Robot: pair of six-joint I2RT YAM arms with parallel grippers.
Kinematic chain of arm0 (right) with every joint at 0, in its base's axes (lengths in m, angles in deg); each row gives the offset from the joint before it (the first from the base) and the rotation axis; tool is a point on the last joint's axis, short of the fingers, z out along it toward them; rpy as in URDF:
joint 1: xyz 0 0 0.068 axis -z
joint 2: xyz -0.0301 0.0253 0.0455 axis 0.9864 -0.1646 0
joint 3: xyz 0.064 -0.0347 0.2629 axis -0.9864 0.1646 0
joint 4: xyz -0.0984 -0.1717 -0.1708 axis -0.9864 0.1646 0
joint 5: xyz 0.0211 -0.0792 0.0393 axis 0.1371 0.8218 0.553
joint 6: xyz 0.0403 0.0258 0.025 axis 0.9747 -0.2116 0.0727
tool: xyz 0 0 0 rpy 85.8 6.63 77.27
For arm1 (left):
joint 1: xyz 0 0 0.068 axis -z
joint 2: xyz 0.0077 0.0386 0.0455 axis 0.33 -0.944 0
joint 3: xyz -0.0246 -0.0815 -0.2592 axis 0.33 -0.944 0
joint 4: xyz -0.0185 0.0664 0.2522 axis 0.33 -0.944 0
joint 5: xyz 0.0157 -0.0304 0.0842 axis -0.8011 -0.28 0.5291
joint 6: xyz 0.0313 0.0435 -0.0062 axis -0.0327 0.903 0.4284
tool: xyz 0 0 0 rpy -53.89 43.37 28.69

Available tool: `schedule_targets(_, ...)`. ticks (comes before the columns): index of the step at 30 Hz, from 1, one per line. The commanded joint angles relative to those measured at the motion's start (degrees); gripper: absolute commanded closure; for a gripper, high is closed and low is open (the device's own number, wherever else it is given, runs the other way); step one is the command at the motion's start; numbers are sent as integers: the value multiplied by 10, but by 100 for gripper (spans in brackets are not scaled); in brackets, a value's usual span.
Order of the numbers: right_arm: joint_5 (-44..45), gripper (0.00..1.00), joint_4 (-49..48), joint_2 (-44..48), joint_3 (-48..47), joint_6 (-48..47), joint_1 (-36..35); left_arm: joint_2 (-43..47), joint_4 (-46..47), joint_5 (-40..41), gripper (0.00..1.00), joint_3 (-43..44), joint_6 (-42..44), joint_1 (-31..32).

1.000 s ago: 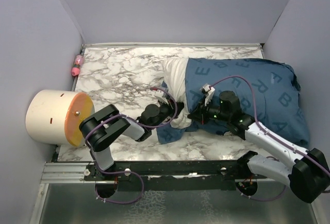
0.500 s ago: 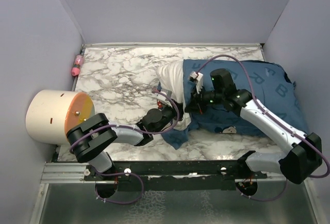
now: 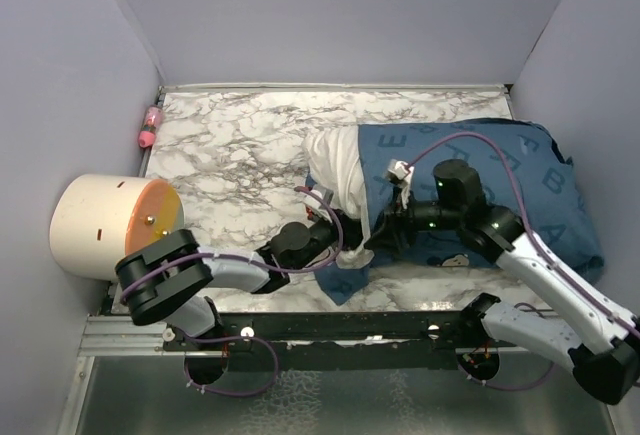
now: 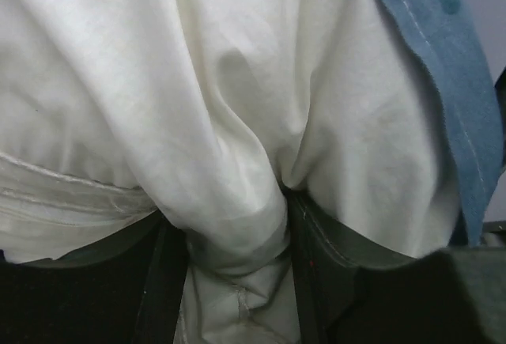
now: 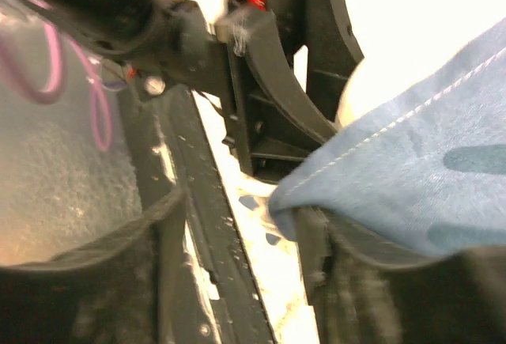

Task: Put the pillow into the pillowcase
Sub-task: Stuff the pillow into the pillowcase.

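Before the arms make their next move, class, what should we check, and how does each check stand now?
1. Pillow fully inside pillowcase: not ok, white end sticks out.
2. Left jaws gripping pillow: cannot tell; a fold sits between them.
3. Right jaws holding pillowcase: not ok; open, cloth only drapes over one finger.
4. Left arm clear of right arm: cannot tell; their jaws are close.
5. Pillow and pillowcase on table: ok.

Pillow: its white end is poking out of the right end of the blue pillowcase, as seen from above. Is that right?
Not quite. The pillow pokes out of the left end of the pillowcase, not the right. The top external view shows it.
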Motion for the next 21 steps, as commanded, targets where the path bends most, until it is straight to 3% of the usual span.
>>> schedule_targets(1,-48,37,-48,87,-68,48,-8,110,-155,-71,43,-29,17,12)
schedule_targets(6,16,27,-12,40,-175,36,-8,293,-465,-91,26,4,84,-38)
schedule_targets(11,253,8,13,-79,-284,36,-7,412,-618,-179,17,69,83,-175)
schedule_targets(13,295,6,26,-141,-329,30,-6,385,-650,-247,17,126,80,-233)
schedule_targets(17,365,7,63,-249,-382,13,-7,277,-662,-327,10,193,64,-284)
schedule_targets(21,439,9,90,-295,-352,7,-6,182,-555,-414,6,172,-7,-344)
